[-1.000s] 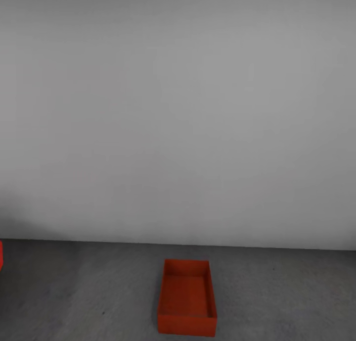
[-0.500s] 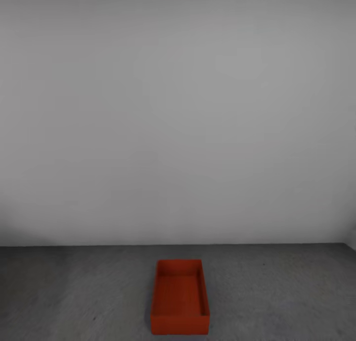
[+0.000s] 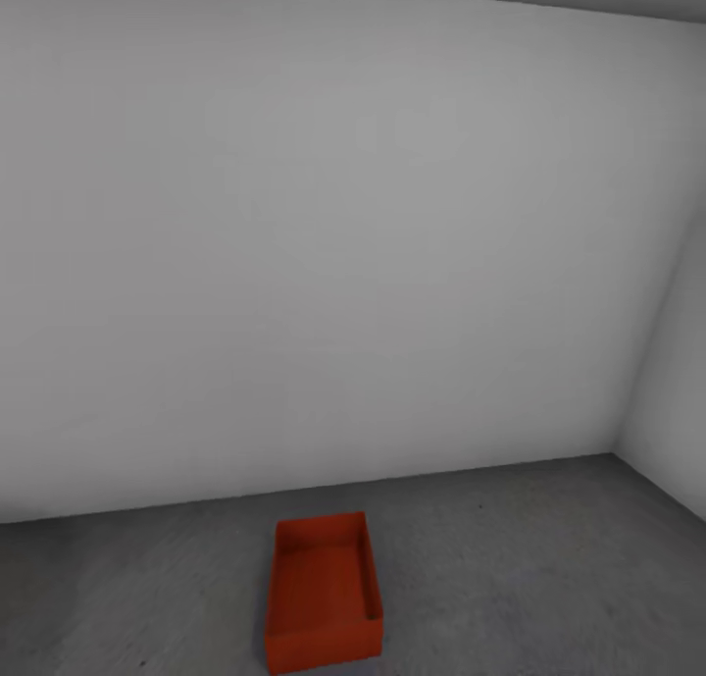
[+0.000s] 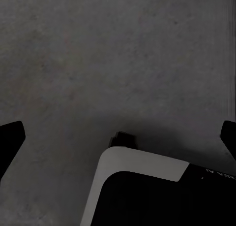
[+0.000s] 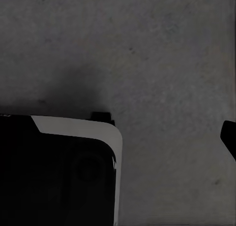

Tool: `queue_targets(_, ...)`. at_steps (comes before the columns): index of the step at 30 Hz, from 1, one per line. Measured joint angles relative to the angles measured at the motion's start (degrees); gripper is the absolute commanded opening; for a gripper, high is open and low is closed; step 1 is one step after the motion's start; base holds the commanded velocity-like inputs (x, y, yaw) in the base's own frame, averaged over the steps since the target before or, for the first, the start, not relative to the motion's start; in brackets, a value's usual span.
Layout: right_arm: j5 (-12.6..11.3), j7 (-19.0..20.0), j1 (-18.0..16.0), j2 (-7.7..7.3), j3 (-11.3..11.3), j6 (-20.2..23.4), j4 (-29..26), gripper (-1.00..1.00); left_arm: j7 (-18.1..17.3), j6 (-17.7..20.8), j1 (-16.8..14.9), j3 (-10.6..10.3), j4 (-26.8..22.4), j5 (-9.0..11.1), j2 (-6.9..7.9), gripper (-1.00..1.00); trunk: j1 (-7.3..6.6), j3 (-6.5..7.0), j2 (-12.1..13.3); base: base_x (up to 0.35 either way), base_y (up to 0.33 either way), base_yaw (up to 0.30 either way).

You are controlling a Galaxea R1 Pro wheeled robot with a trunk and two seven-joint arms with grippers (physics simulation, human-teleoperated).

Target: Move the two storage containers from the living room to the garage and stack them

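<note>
A: View swung right since a second ago; wall corner now visible, second bin's edge gone from frame.

B: Tools? Left tool (image 4: 118, 132) spread wide, empty, above floor (image 4: 118, 48). Right tool: can't tell.

A: Container (image 3: 324, 591) sits on concrete, ahead, long axis toward wall (image 3: 324, 244). Orange-red, open, empty.

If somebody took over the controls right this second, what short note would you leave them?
Left gripper: open, holding nothing, pointed at the bare floor.
Right gripper: one fingertip shows at the frame edge over the same floor; open or shut is unclear, nothing seen in it.
Things: one storage container sits upright and empty on the grey concrete, near the white wall.
Done: that container is placed in the garage.
Left: find the second container and stack it on this one.
</note>
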Motion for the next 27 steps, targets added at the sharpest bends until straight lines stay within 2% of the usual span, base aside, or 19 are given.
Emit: queue_targets(27,0.00,0.00,0.00,0.04,0.02,0.02,0.00,1.00,0.00,0.00,0.00,0.00,0.00,-0.01,-0.02,1.00,0.00,0.00,0.00,0.000,0.000,-0.290)
